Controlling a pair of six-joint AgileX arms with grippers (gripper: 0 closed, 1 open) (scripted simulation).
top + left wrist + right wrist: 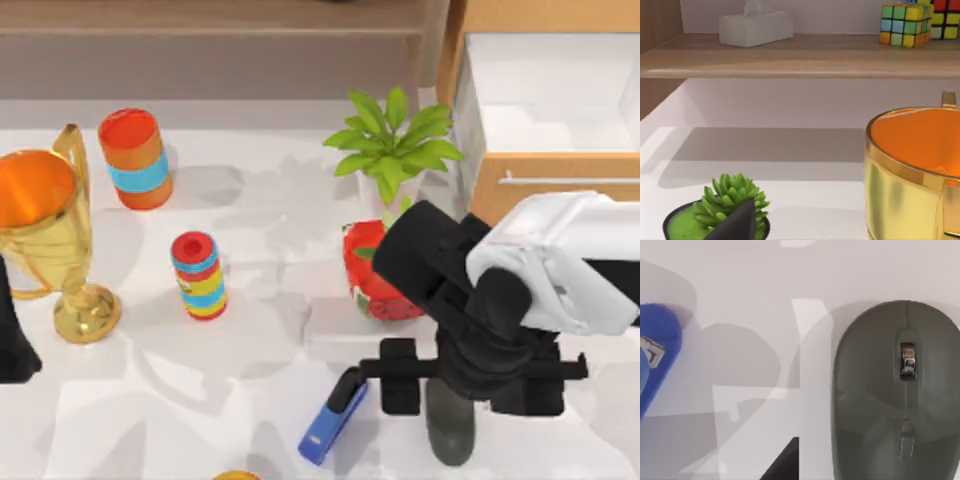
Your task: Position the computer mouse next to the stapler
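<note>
The computer mouse (450,428), a dark grey oval, lies flat on the white table near the front edge, right of centre. In the right wrist view the mouse (895,395) shows its scroll wheel. The blue stapler (334,416) with its black top arm lies slanted a short way to the mouse's left, apart from it; its blue end (657,347) appears in the right wrist view. My right gripper (470,385) hovers just above the mouse's far end, open, its fingers spread wide on either side. One dark fingertip (785,465) shows beside the mouse. My left arm (15,335) is parked at the table's left edge.
A gold trophy cup (45,235) stands at the left, an orange can (135,158) and a striped can (198,275) further in. A potted plant (395,150) and a red pot (372,275) sit behind the right arm. A wooden drawer cabinet (545,110) fills the back right.
</note>
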